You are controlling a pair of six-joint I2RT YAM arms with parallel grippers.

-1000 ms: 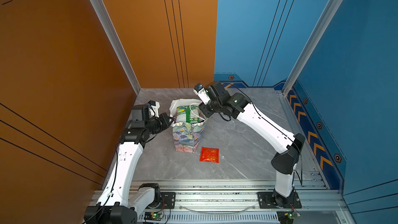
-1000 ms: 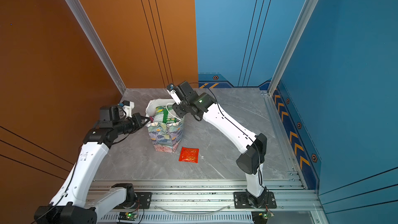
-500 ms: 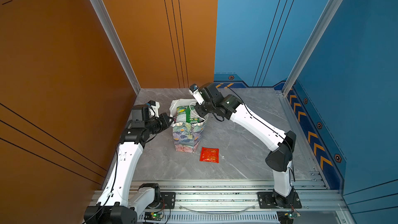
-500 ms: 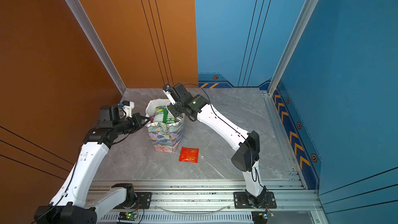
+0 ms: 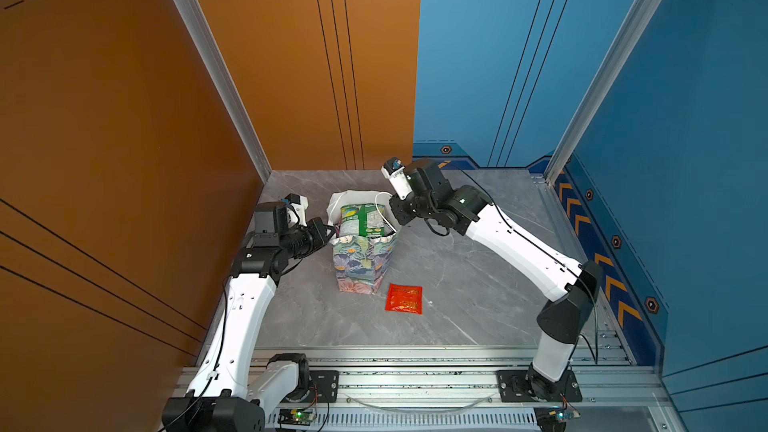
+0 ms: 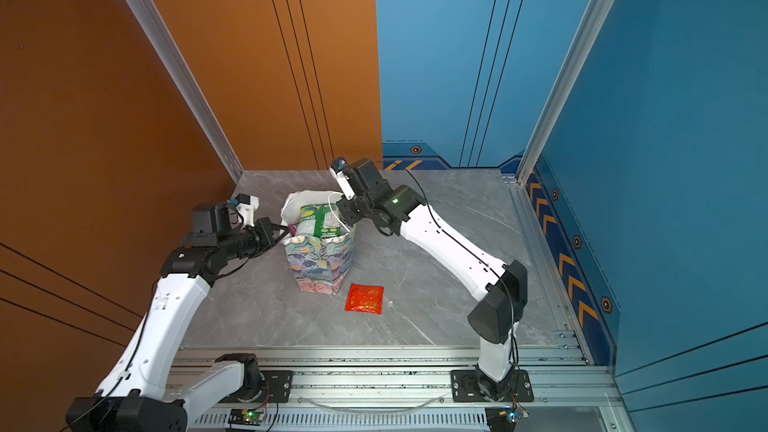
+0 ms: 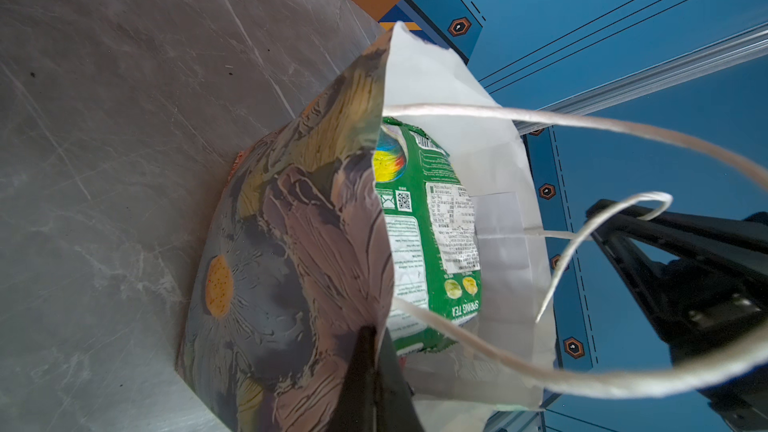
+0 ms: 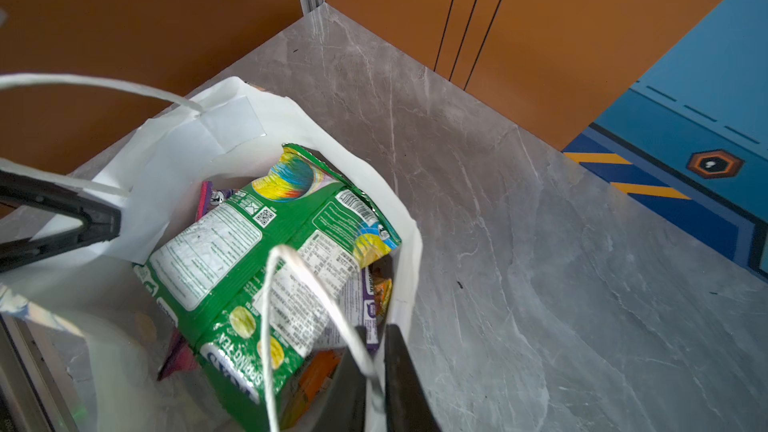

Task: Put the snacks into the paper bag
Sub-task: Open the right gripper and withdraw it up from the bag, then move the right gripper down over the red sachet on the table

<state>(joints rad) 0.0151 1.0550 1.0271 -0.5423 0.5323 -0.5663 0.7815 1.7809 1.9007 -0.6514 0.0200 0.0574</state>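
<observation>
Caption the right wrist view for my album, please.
Right hand is by the handle and left hand pinches the paper bag rim; green packet tops the snacks inside.

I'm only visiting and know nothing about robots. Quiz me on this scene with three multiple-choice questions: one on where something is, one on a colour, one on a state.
1. Where is the red packet?
A) inside the paper bag
B) flat on the table, beside the bag
C) held in the air

2. What colour is the topmost packet in the bag?
A) green
B) yellow
C) blue

3. What is the left gripper doing?
A) hanging open over the table
B) shut on the bag's rim
C) holding the red packet

Answers:
1 B: both top views show it lying on the table.
2 A: the green packet pokes above the rim.
3 B: the left wrist view shows it pinching the floral edge.
</observation>
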